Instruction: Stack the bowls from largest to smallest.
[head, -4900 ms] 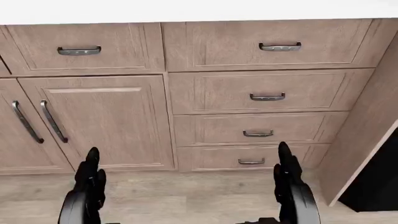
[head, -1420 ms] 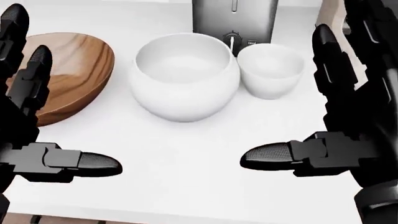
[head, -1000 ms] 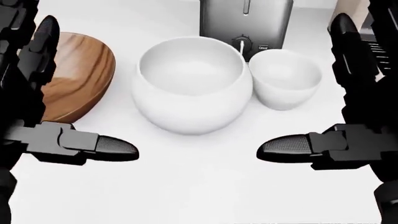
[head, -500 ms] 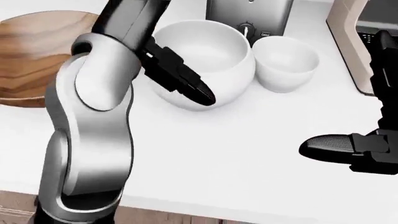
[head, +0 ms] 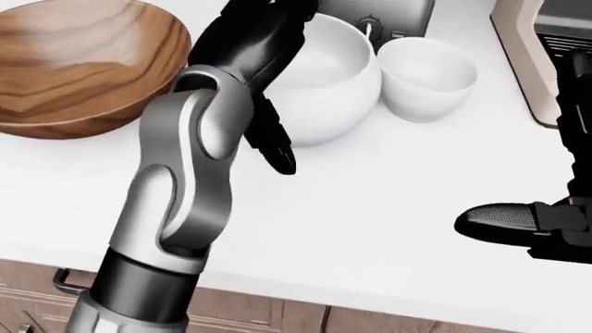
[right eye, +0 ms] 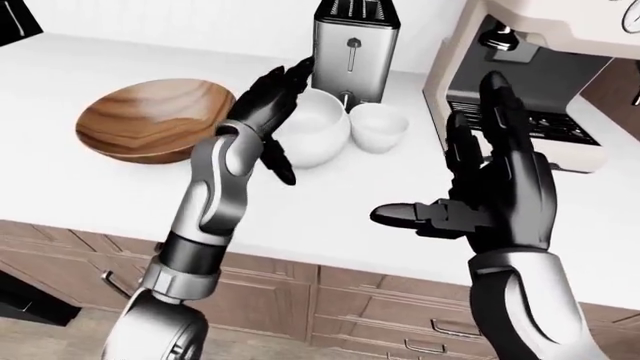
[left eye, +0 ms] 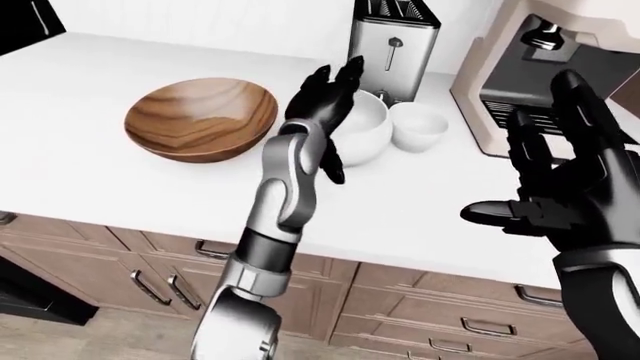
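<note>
Three bowls stand in a row on the white counter [left eye: 110, 180]. The large wooden bowl [left eye: 200, 118] is at the left, the medium white bowl [left eye: 368, 136] in the middle, and the small white bowl [left eye: 420, 126] at the right, touching or nearly touching the medium one. My left hand [left eye: 335, 124] is open, fingers raised, against the left side of the medium white bowl and hiding part of it. My right hand [right eye: 450, 161] is open and empty, held above the counter's near edge, to the right of the bowls.
A steel toaster [left eye: 392, 41] stands just above the white bowls. A beige coffee machine [left eye: 540, 67] stands at the right, close to the small bowl. Wood cabinet drawers [left eye: 430, 300] run under the counter.
The view rose from the cabinet fronts to the counter. My left arm swung up and in to the medium white bowl's left side. My right hand drifted to the right.
</note>
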Tool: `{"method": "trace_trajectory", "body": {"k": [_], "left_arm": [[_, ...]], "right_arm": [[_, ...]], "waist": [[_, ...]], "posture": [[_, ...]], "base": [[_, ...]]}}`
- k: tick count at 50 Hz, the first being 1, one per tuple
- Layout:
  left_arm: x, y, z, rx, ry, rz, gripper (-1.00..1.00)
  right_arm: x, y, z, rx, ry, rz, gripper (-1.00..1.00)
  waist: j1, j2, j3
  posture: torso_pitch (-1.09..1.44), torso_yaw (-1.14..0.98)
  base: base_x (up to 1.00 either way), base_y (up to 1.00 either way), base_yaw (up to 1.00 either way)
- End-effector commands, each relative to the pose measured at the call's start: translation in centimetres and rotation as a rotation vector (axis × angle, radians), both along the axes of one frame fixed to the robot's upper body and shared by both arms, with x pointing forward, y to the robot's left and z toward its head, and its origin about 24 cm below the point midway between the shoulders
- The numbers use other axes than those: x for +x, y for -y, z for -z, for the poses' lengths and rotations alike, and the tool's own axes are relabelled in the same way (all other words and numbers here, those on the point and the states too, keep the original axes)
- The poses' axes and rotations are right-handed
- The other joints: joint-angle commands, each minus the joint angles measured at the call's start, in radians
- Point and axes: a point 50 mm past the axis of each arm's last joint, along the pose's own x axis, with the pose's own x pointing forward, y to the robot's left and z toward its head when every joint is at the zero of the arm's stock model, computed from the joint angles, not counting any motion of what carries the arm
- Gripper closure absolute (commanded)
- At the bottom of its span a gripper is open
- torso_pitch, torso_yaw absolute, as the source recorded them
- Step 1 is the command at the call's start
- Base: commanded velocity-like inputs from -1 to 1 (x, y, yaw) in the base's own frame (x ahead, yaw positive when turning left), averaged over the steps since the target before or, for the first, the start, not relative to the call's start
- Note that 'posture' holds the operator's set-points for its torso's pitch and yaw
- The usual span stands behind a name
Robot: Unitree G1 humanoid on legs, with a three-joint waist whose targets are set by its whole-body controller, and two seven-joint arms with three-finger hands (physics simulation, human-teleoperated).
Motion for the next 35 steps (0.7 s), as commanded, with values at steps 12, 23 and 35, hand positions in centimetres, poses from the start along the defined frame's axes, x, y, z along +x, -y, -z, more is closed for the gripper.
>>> {"method": "trace_trajectory", "body": {"k": [12,23,35], "left_arm": [[0.1,0.8,-1.2,0.033,0.089,0.021,-0.91],[-0.1,1.2,-0.6,0.059,0.079,0.033,-0.47],[-1.3,1.6,-0.3,0.153,0.059,0.067,1.00]], "right_arm": [[-0.3,-0.1,-0.9,-0.008,0.065,0.003,-1.00],[-0.3,0.1,-0.9,-0.001,0.066,0.010,-1.00],[-0.1,0.6,-1.2,0.007,0.074,0.016,-1.00]], "waist": [[0.001,-0.002,-0.032],[0.000,-0.001,-0.032],[0.002,-0.003,-0.027]], "posture": [[0.00,0.00],[0.00,0.00],[0.00,0.00]], "base": [[0.00,0.00,0.00],[0.00,0.00,0.00],[0.00,0.00,0.00]]}}
